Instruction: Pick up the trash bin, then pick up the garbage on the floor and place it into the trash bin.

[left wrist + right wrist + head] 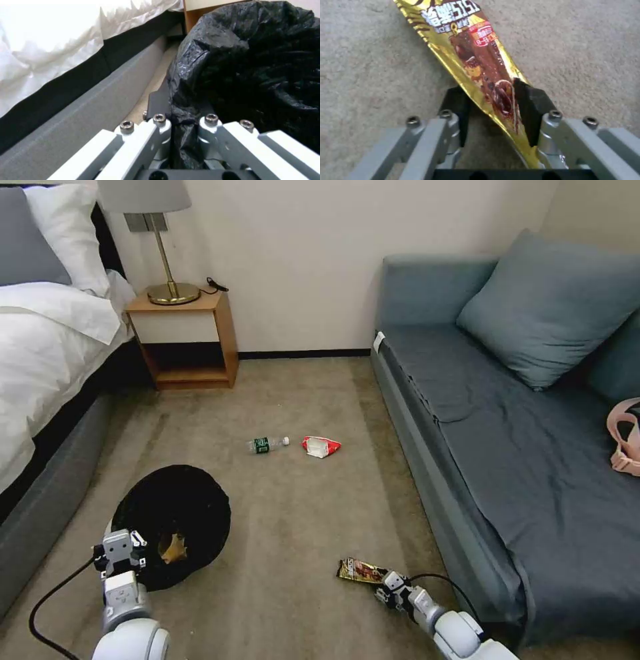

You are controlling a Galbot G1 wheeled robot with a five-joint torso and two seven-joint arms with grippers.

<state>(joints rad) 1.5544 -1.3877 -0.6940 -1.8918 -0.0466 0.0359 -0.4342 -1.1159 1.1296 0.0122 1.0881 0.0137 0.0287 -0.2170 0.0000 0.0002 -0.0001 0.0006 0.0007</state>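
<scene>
- Left tool (pixel 125 545) is clamped on the rim of the trash bin (pixel 175 513) (black bag), beside the bed (pixel 40 353).
- Right tool (pixel 493 107) has its fingers apart around the gold wrapper (pixel 476 57) on the floor.
- Bottle (pixel 268 444) and red-white bag (pixel 321 447) lie farther away.

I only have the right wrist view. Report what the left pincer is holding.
Observer: The left pincer is shut on the black-bagged rim of the trash bin, beside the bed.
Operator: Tell me what's in the bin.
Observer: A brown paper bag lies inside.
Operator: List the litter on the floor besides my gold-brown snack wrapper.
Observer: A clear bottle with green label and a red-white snack bag lie side by side on the carpet.
</scene>
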